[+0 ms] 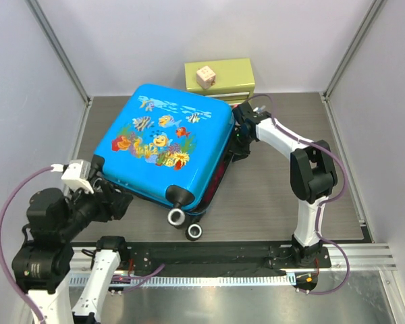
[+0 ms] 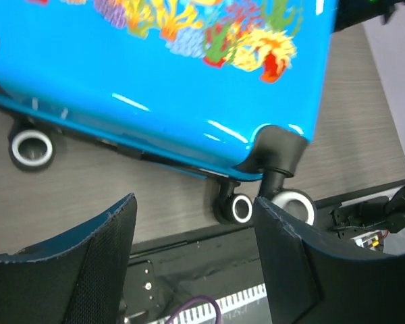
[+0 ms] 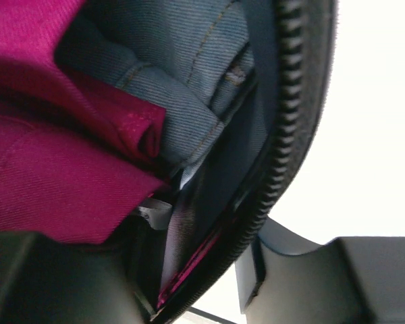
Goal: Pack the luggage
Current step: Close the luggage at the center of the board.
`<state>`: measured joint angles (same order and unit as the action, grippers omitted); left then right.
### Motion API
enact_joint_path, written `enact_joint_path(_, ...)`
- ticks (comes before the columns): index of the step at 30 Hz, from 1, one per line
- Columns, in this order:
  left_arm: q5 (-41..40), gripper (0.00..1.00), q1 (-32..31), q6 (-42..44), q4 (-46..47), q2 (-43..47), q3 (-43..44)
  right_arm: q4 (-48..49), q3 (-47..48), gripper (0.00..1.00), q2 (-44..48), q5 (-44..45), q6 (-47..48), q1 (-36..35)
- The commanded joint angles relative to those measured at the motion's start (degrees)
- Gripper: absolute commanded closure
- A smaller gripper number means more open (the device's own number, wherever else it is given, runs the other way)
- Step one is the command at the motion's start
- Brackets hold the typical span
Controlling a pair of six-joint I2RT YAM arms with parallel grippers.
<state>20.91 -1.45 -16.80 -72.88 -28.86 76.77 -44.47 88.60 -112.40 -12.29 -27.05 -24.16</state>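
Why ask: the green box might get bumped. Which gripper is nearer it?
Right. The right gripper is at the suitcase corner beside the green box; the left gripper is past the suitcase's opposite side.

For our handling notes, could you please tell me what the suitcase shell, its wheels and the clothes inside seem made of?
The shell looks like hard plastic, glossy: sharp light streaks on the blue. The wheels seem black rubber or plastic, with pale shiny rings. The blue garment looks like denim: twill weave, stitched seams. The magenta garment is matte woven cloth, fibre unclear.
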Motion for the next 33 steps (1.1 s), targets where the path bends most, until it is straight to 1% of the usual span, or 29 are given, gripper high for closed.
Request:
enact_joint_path(1, -2.80, 0.30, -0.22, -7.54, 2.99, -1.90, -6.36, 0.79, 1.84, 0.52, 2.09, 2.44, 2.61, -1.50)
enact_joint_path(2, -5.24, 0.30, -0.22, -8.85, 6.32, -1.90, -7.24, 0.35, 1.67, 0.51, 3.23, 3.06, 2.70, -1.50)
enact_joint_path(3, -7.09, 0.29, -0.22, -11.39, 7.74, -1.90, -8.21, -0.26, 1.32, 0.49, 3.85, 4.37, 2.96, -1.50)
enact_joint_path(4, -9.46, 0.28, -0.22, -12.11, 8.80, -1.81, -8.57, -0.62, 1.05, 0.45, 4.46, 5.08, 2.88, -1.41)
enact_joint_path(5, -13.66, 0.27, -0.22, -12.81, 10.29, -1.90, -8.74, -0.88, 0.70, 0.43, 5.95, 5.61, 2.79, -1.33)
enact_joint_path(6, -15.87, 0.27, -0.22, -14.13, 11.09, -2.33, -8.83, -1.06, -0.17, 0.41, 6.66, 6.22, 2.53, -1.15)
enact_joint_path(7, -17.46, 0.25, -0.22, -14.49, 11.96, -2.51, -8.92, -1.15, -0.61, 0.36, 7.45, 6.32, 2.27, -1.06)
enact_joint_path(8, -19.74, 0.25, -0.22, -14.93, 13.19, -2.78, -9.01, -1.15, -0.97, 0.34, 8.15, 6.06, 2.09, -0.80)
enact_joint_path(11, -22.40, 0.25, -0.22, -17.47, 17.67, -4.36, -8.14, -1.41, -1.67, 0.25, 10.79, 5.53, 2.09, -0.45)
enact_joint_path(12, -22.40, 0.25, -0.22, -17.83, 19.77, -6.36, -7.26, -1.58, -1.50, 0.22, 12.02, 5.18, 2.09, -0.36)
enact_joint_path(14, -22.58, 0.25, -0.22, -17.92, 21.11, -9.09, -4.02, -1.85, -1.15, 0.20, 12.99, 3.86, 2.18, -0.10)
enact_joint_path(15, -22.58, 0.25, -0.22, -17.66, 22.07, -12.15, -2.96, -2.02, -0.62, 0.19, 13.69, 3.51, 2.09, 0.17)
enact_joint_path(20, -23.10, 0.23, -0.22, -14.85, 24.98, -18.85, 1.44, -3.52, 0.79, 0.16, 15.45, 2.98, 1.65, 1.13)
enact_joint_path(27, -23.10, 0.21, -0.22, -11.77, 25.60, -27.20, 3.65, -3.78, -1.06, 0.15, 18.44, 0.08, 0.33, 4.03)
enact_joint_path(32, -24.42, 0.20, 0.22, -10.71, 27.79, -32.21, 3.91, -5.53, -1.14, 0.14, 20.64, 2.01, 0.68, 6.14)
enact_joint_path(33, -24.33, 0.19, 0.48, -10.45, 27.79, -33.09, 4.17, -5.98, -1.41, 0.14, 20.82, 3.58, 1.20, 6.58)
